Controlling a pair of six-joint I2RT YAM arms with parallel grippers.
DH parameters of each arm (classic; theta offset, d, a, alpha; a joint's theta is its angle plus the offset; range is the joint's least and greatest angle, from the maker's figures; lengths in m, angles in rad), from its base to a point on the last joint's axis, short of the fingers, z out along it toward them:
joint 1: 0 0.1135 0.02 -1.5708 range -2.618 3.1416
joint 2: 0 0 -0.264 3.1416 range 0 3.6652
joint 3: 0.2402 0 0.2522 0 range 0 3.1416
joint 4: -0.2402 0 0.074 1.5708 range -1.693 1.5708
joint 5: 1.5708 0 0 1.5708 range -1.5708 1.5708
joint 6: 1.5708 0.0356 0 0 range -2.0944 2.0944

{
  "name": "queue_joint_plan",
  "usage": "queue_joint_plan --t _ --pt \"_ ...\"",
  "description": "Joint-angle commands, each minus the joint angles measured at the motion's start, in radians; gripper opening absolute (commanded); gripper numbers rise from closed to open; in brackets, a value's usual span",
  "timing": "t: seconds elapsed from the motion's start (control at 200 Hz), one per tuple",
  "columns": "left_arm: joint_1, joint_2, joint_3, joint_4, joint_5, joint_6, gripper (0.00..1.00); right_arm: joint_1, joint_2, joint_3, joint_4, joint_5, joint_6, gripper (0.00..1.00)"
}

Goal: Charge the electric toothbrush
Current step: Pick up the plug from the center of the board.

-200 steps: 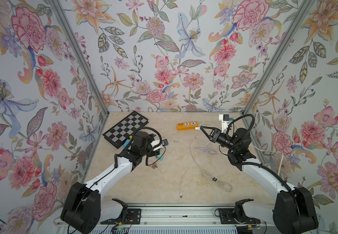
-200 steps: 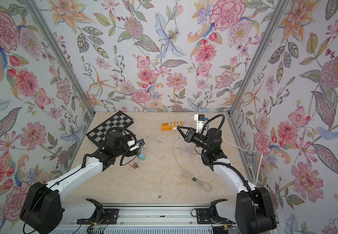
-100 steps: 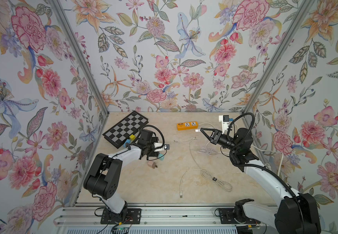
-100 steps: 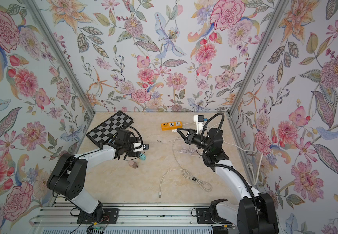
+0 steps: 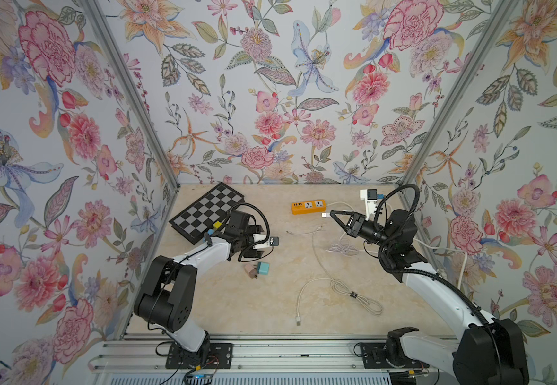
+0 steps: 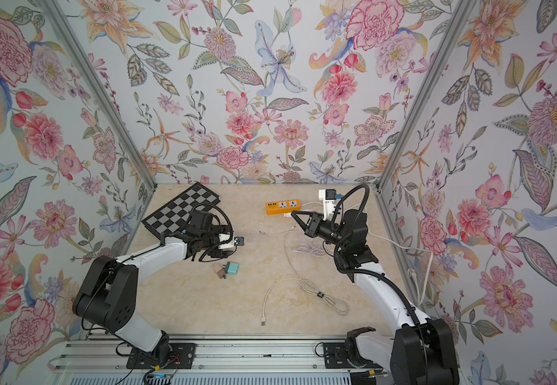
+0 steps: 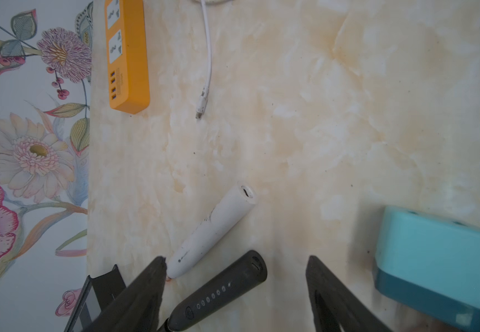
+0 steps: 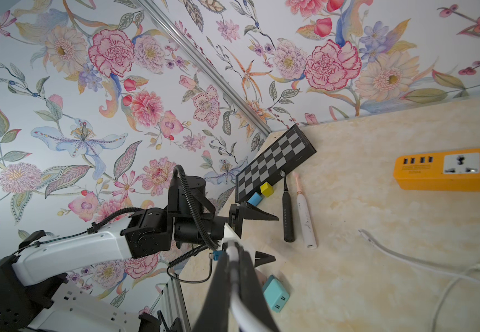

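**Left Arm Poised Over Toothbrushes While Right Holds the Cable**

Two brushes lie side by side on the table point(image 5: 270, 310) at about 9 o'clock, just off the chessboard point(image 5: 207, 208). They are a black toothbrush point(image 7: 221, 290) and a white toothbrush point(image 7: 215, 230), with the brush heads toward the board. Their long axes run roughly from 10 o'clock to 4 o'clock, base ends toward the table's middle.

The left gripper point(image 7: 235, 258) sits right over them, its fingers spread wide and holding nothing. The black handle slants across the gap between the fingers. The white one lies just outside that gap, its narrow end beside one fingertip. A straight squeeze would probably meet the black handle at an angle, so the wrist may need to turn first.

The right gripper point(image 5: 333, 213), well apart at 2 o'clock, is pinched tight on a white cable point(image 8: 234, 267). The cable's plug end pokes toward the orange power strip point(image 5: 308, 206) at 12 o'clock. The left arm is plainly the nearer to either brush.

No box or tray is in play, and the strip's sockets that show stand empty. A teal plug block point(image 5: 263, 267) rests near the left gripper, toward 6 o'clock.
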Motion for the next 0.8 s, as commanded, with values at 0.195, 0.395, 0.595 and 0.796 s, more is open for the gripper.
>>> queue_joint_plan --t 0.195,0.395,0.595,0.796 --pt "-0.054 -0.051 -0.030 -0.189 -0.023 0.055 0.78 -0.006 -0.038 0.000 -0.015 -0.006 -0.037 0.08" --pt "-0.069 0.090 0.071 -0.338 -0.002 0.055 0.77 -0.007 -0.052 0.005 -0.041 -0.016 -0.054 0.08" --pt "-0.069 0.169 0.111 -0.404 0.021 0.040 0.76 -0.007 -0.061 0.000 -0.047 -0.010 -0.059 0.09" --pt "-0.049 0.121 0.075 -0.409 0.034 0.027 0.75 -0.008 -0.054 -0.001 -0.049 -0.014 -0.054 0.09"
